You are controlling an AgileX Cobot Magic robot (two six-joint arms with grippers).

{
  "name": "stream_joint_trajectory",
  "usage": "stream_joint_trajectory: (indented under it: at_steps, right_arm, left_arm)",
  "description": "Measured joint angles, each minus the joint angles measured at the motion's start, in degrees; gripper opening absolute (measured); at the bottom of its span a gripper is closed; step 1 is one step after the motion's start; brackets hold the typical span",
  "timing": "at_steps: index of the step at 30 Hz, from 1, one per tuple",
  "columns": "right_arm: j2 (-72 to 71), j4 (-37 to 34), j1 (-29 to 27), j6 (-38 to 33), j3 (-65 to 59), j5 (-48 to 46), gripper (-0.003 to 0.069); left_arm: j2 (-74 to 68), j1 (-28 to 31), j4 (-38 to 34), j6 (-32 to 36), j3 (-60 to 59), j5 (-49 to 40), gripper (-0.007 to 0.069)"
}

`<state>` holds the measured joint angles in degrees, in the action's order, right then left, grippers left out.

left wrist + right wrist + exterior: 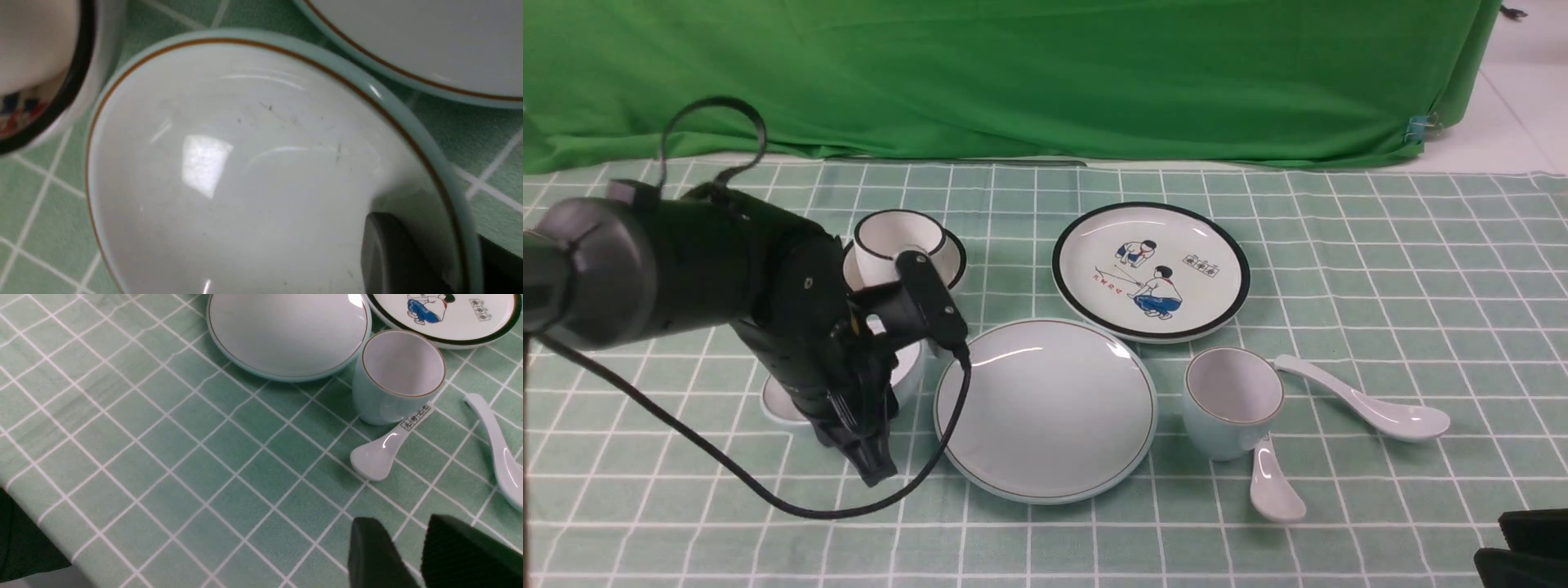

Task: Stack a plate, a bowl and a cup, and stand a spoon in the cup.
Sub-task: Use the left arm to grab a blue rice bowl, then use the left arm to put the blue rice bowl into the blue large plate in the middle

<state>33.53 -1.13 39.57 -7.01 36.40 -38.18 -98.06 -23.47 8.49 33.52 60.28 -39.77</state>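
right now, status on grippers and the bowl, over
Left gripper straddling the bowl rim, clamp unconfirmed. Right gripper empty, jaws apart. Bowl on cloth beside bare plate. Black-rimmed bowl close behind.

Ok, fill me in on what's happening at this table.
The left gripper is down on the plain bowl, its jaws straddling the rim with one finger inside; whether they have closed is unclear. The bowl sits on the cloth beside the plain plate, which is bare. The cup and plain spoon lie untouched to the plate's right. The right gripper hangs empty over the cloth, jaws apart.
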Motion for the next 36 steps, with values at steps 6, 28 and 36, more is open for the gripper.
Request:
stream_joint_trajectory:
  at_steps: [6, 28, 36]
  right_arm:
    - [0.00, 0.00, 0.00, -0.66, 0.00, 0.05, 0.0230]
    - [0.00, 0.00, 0.00, -1.02, 0.00, -2.16, 0.0235]
    - [0.00, 0.00, 0.05, 1.75, 0.00, -2.04, 0.0255]
  left_arm:
    - [6.44, -9.95, -0.31, -2.90, -0.16, -3.68, 0.0048]
    - [-7.97, -20.09, 7.59, -2.18, 9.18, 5.50, 0.0055]
    - [-8.72, -20.09, 5.82, -1.98, 9.20, 5.57, 0.0235]
